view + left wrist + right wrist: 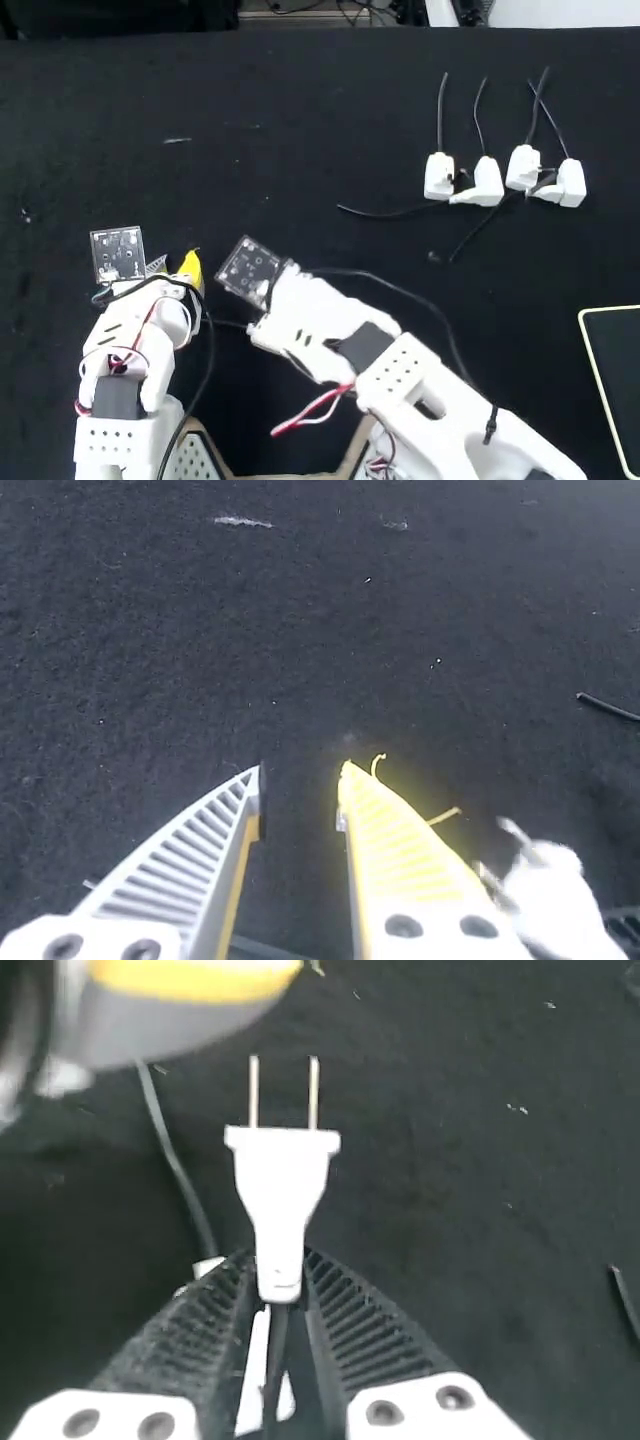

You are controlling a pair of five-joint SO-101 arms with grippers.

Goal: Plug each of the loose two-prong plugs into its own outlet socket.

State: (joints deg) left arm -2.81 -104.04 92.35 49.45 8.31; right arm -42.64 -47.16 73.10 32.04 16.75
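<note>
The right gripper (280,1260) is pinching a white plug (283,1175), prongs forward; the left gripper (300,770) is hovering over the table (150,630), narrowly parted.

At the near left of the black cloth-covered counter (300,130), the white plastic left arm (128,345), folded compactly, wrist aimed away from its base. Left jaws slightly parted and empty: one yellow ribbed finger (400,865) beside one pale grey ribbed finger (190,875), tips close to the counter, a narrow gap between. Just beside it, the white plastic right arm (400,375), stretched from the near edge slantwise toward the left arm. Right jaws, two black ribbed fingers (190,1335), closed on the tail of a white two-prong plug (282,1175), prongs pointing straight out from the wrist.
</note>
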